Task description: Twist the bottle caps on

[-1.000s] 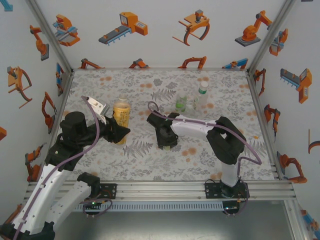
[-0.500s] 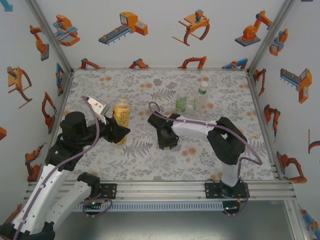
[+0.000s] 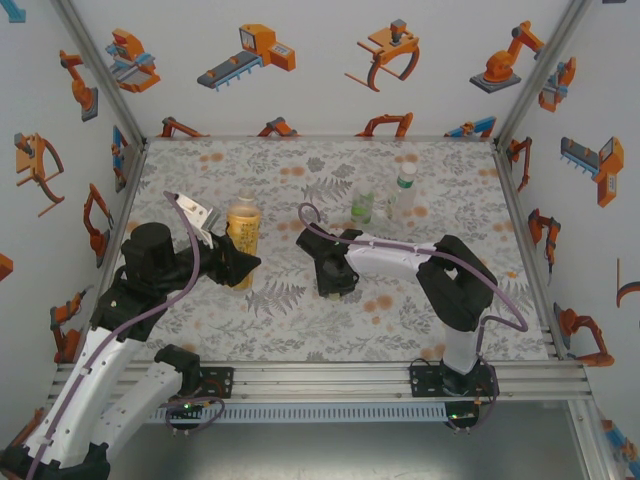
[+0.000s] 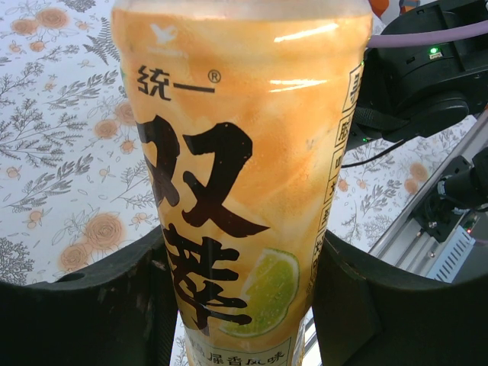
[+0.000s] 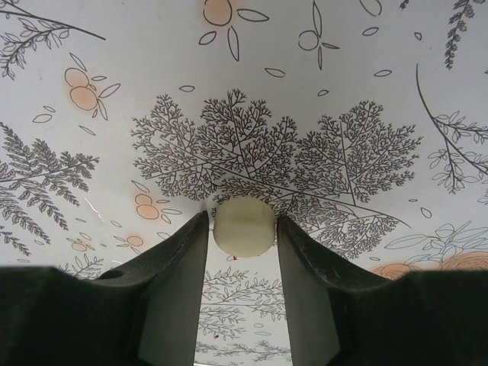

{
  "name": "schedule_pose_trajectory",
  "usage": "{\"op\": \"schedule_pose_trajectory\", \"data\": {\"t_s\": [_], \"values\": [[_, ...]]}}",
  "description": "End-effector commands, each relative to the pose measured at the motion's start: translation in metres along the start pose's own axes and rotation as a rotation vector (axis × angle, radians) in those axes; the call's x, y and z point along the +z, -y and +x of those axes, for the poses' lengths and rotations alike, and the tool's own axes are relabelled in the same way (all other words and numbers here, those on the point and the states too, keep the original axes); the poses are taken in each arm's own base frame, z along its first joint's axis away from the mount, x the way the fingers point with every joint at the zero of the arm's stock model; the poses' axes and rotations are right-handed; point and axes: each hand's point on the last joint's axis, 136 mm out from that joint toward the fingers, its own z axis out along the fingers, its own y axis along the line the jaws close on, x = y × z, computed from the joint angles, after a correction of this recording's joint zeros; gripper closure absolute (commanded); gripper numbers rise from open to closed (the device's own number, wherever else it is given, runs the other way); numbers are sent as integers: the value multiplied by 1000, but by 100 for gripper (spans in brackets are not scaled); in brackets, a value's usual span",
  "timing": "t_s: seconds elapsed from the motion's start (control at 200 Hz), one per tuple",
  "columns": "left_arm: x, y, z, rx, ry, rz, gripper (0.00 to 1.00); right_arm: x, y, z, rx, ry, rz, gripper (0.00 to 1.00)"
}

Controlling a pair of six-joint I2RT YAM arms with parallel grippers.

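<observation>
The amber bottle (image 3: 242, 228) with the yellow label is held upright in the air over the table's left middle. My left gripper (image 3: 238, 266) is shut on its lower body, and in the left wrist view the bottle (image 4: 244, 152) sits between both black fingers (image 4: 130, 305). A pale round bottle cap (image 5: 244, 226) lies on the patterned table. My right gripper (image 5: 242, 229) is down around it, fingertips tight against its two sides. From above, the right gripper (image 3: 335, 285) points down at the table's centre and hides the cap.
Two small clear bottles (image 3: 404, 195) (image 3: 362, 206) stand upright side by side behind the right arm, toward the back. The floral table cover (image 3: 300, 320) is ringed by white walls with an aluminium rail (image 3: 330, 372) at the near edge.
The right gripper's fingers have drawn in on the cap and the arm shifted very slightly. The left arm and the amber bottle have stayed still.
</observation>
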Motion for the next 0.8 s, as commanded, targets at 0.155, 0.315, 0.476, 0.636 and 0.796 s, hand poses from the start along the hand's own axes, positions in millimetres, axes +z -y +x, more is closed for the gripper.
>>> {"op": "schedule_pose_trajectory", "data": {"t_s": [0.155,0.315,0.476,0.636,0.796], "values": [[-1,4,-6,0,9,20,97,3,4,3,6,6,16,62],[0,4,-5,3,4,24,97,2,5,3,6,7,13,68],[3,8,0,23,-20,57,99,-13,3,-1,6,31,-12,78],[6,20,8,81,-55,137,100,-40,-1,-8,-6,82,-71,84],[10,28,18,143,-104,193,100,-82,-12,-17,-61,176,-200,91]]}}
